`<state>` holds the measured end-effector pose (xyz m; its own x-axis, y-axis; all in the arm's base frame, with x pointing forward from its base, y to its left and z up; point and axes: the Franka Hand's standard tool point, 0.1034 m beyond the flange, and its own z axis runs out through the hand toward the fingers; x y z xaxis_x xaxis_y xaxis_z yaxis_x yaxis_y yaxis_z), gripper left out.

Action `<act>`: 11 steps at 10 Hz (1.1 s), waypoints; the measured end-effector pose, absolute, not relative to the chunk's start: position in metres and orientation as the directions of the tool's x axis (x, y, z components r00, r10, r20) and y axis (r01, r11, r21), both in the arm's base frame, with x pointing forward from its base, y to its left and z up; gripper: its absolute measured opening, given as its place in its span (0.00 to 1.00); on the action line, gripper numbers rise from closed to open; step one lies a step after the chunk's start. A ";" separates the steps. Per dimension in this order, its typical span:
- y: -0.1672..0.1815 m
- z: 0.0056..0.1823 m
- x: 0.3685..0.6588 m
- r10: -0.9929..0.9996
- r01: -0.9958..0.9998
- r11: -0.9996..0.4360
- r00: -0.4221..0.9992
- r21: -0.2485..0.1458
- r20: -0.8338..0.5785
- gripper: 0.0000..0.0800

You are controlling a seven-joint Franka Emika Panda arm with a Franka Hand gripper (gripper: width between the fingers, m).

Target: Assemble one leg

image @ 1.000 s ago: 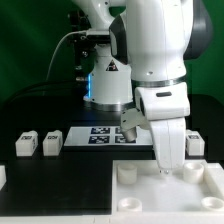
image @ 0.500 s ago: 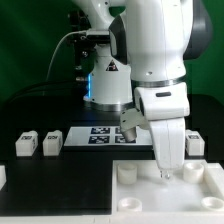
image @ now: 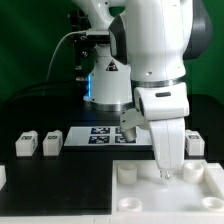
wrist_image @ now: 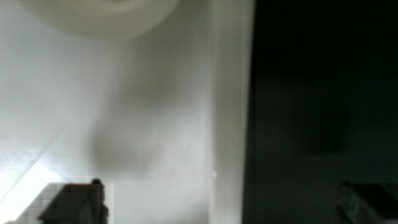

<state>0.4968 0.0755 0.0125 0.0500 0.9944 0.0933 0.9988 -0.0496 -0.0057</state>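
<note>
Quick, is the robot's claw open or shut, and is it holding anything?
Gripper: open, holding nothing; in the wrist view its fingers stand wide apart astride the white tray's edge.

On the tabletop (image: 40, 120), two legs (image: 25, 146) stand at the exterior view's left of the marker board (image: 100, 135), a third leg (image: 196, 143) at its right, a fourth at the view's left edge; the tray (image: 160, 200) lies before it.

four legs (image: 24, 145) (image: 50, 141) (image: 196, 143), one tray (image: 150, 196), one marker board (image: 100, 135)
</note>
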 end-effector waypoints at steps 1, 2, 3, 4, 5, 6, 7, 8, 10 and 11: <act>0.078 0.015 0.497 0.990 0.994 -0.105 0.105 -0.007 0.093 0.81; 0.089 0.029 0.497 0.983 0.987 -0.159 0.158 0.005 0.093 0.81; 0.101 0.041 0.494 0.962 0.966 -0.259 0.257 0.008 0.096 0.81; 0.114 0.050 0.492 0.913 0.918 -0.397 0.395 0.004 0.100 0.81; 0.129 0.057 0.491 0.836 0.841 -0.542 0.539 -0.004 0.106 0.81; 0.137 0.060 0.491 0.783 0.789 -0.615 0.611 -0.008 0.116 0.81; 0.136 0.058 0.489 0.729 0.737 -0.676 0.672 -0.020 0.128 0.81; 0.136 0.058 0.489 0.647 0.656 -0.754 0.752 -0.039 0.127 0.81; 0.141 0.057 0.486 0.445 0.455 -0.887 0.888 -0.082 0.116 0.81; 0.153 0.052 0.473 0.346 0.355 -0.929 0.933 -0.101 0.102 0.81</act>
